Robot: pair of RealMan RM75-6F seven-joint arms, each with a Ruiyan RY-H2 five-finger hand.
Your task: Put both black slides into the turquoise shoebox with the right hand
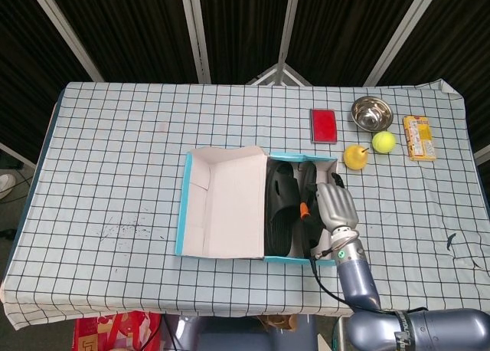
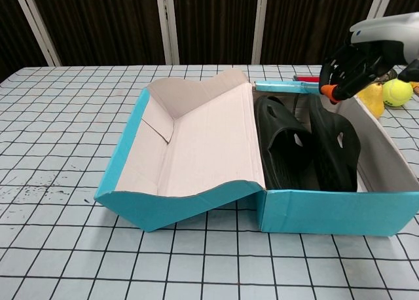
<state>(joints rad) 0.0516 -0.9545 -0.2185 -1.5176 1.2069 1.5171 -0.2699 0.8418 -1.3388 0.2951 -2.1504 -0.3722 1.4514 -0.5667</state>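
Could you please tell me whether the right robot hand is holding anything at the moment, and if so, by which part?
Nothing is held. The right robot hand hovers empty above the shoebox, with both slides lying inside it.
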